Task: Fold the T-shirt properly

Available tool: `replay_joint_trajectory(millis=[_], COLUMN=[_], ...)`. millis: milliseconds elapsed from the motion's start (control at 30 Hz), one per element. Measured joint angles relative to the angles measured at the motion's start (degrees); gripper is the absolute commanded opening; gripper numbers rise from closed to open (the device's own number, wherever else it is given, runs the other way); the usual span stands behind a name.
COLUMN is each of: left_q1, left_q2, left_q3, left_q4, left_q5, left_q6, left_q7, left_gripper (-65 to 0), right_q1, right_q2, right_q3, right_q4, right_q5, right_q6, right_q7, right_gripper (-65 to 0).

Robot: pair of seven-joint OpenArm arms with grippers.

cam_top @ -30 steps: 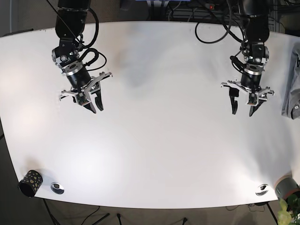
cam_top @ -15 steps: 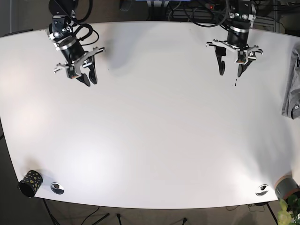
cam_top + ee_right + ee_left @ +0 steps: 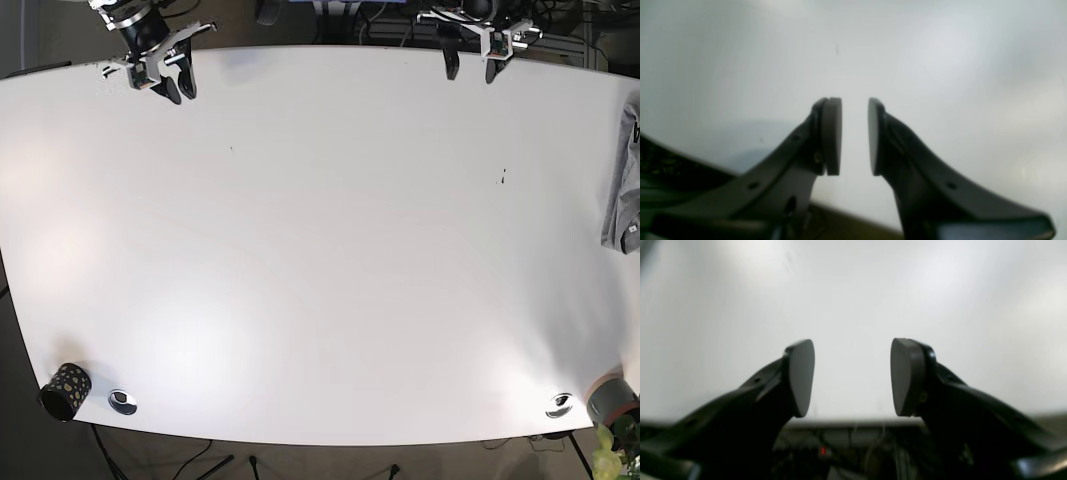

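Bright, even light washes the white bench (image 3: 330, 250) with soft glare patches; both wrist views are blurred, and the base view bows at its edges.

Base view: T-shirt (image 3: 622, 190) cut by the frame edge, only a grey strip visible, well out from left gripper (image 3: 470, 66). Both arms cropped above the wrists. Right gripper (image 3: 855, 136) view soft; backgrounds blurred.

A white table (image 3: 320, 260) is filling the view. A dark speckled cup (image 3: 64, 390) is sitting at its near left corner, and what may be a plant (image 3: 612, 455) is showing near right.
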Motion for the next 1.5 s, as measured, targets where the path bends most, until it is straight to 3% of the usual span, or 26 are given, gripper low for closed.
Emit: replay_joint_trajectory(millis=[133, 300, 600, 667, 767, 833, 1300, 1500], left_q1=[5.42, 10.38, 10.43, 7.93, 3.3, 0.46, -22.73, -33.92], left_q2=[0.24, 1.53, 1.77, 1.75, 1.57, 1.22, -3.15, -6.14], left_q3=[-0.13, -0.02, -0.13, -0.02, -0.11, -0.15, -0.24, -0.37], left_q4=[0.2, -0.07, -12.09, -17.42, -24.55, -28.48, -63.14, -79.97], left_q5=[-0.13, -0.15, -0.13, -0.15, -0.17, -0.2, -0.33, -0.33], left_q6=[0.61, 0.42, 0.72, 0.5, 0.39, 0.61, 0.63, 1.07], left_q7=[-0.2, 0.04, -0.11, 0.46, -0.31, -1.11, -0.92, -1.4], left_gripper=[-31.9, -31.9, -31.9, -31.9, -31.9, -31.9, -31.9, -31.9], right_q1=[-6.86, -13.79, -17.59, -16.44, -12.59, -10.1, 10.4, 18.03], right_q2=[0.26, 0.33, 0.79, 1.9, 3.17, 3.48, 3.63, 3.48], right_q3=[1.55, 2.19, -3.19, -5.16, -8.26, -9.64, -18.93, -23.61], right_q4=[0.85, 0.5, -9.07, -13.38, -19.54, -22.86, -49.96, -59.28], right_q5=[3.52, 3.91, 3.72, 3.72, 3.96, 3.98, 4.04, 4.07], right_q6=[0.66, 0.46, 0.35, 0.96, -0.5, -0.02, -0.37, -3.61], right_q7=[0.63, 0.04, -0.02, 0.22, 0.52, 0.72, 1.18, 1.6], right_gripper=[-52.6, -52.6, -52.6, -52.6, -52.6, -52.6, -52.6, -52.6])
